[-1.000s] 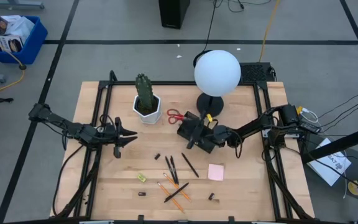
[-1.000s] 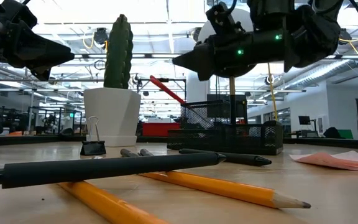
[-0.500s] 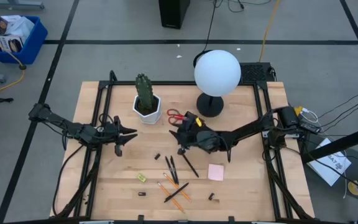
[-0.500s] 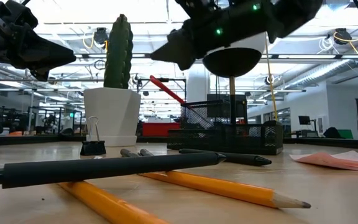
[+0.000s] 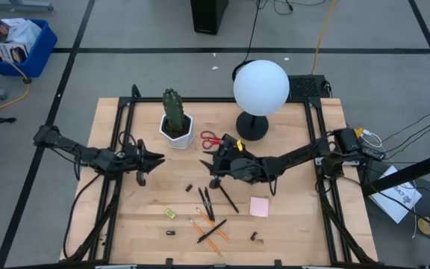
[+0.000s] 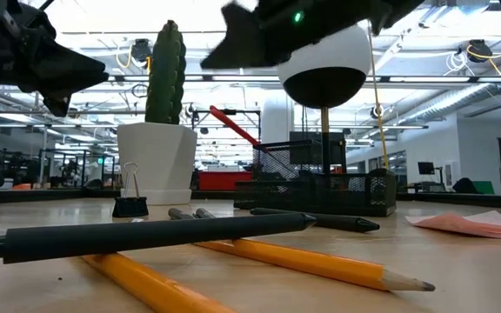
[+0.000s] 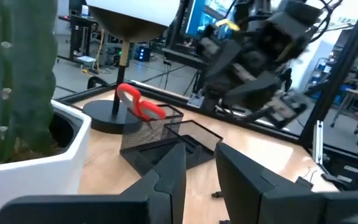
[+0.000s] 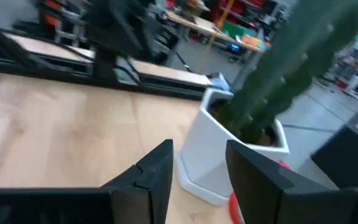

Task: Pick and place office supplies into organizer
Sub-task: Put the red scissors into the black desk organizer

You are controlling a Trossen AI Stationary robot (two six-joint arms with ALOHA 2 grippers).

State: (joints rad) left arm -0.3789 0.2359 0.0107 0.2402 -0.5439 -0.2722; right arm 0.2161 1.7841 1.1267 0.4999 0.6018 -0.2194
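Leftward my right end effector (image 5: 213, 166) has swung, fingers parted and empty, over the organizer (image 5: 239, 166); four black pens (image 5: 205, 203) and two pencils (image 5: 212, 232) lie just below it on the counter (image 5: 290, 224).

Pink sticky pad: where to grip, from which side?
Pad lies flat and alone on the table, right of the pens. Likely best to come straight down and pinch two opposite edges; its thin, flat shape gives nothing else to hold. Right end effector is closest.
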